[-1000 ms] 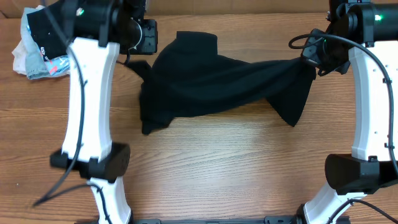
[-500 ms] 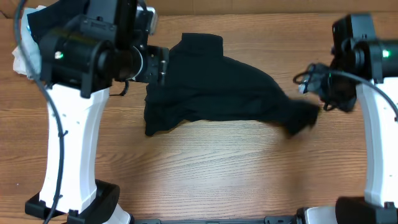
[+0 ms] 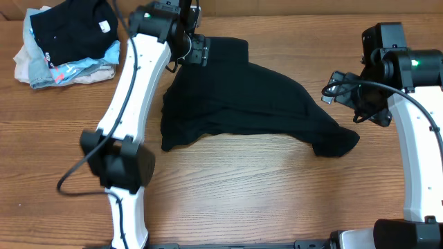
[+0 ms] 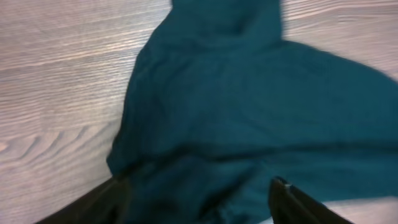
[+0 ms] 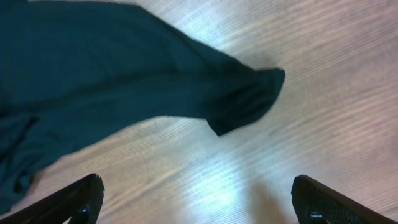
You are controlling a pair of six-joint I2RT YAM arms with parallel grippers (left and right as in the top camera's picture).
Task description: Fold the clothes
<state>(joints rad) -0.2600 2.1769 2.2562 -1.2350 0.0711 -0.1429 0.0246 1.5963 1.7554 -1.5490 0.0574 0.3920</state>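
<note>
A black garment (image 3: 242, 97) lies crumpled and spread across the wooden table (image 3: 242, 200); it looks dark teal in the wrist views. My left gripper (image 3: 201, 52) hovers over its upper-left part, near the collar end. Its jaws are open, and cloth (image 4: 249, 106) lies below and between the fingers (image 4: 93, 205) without being pinched. My right gripper (image 3: 353, 107) stands open near the garment's right-hand corner (image 5: 249, 102). Only bare wood shows between its fingertips (image 5: 323, 202).
A pile of other clothes (image 3: 62, 41), black, light blue and pale pieces, sits at the far left corner of the table. The left arm's white links (image 3: 124, 104) stretch over the table along the garment's left side. Bare wood lies in front of the garment.
Both grippers have opened and let the garment go. It was stretched and lifted between them and now lies slack on the table. The left arm has come down and toward the middle.
</note>
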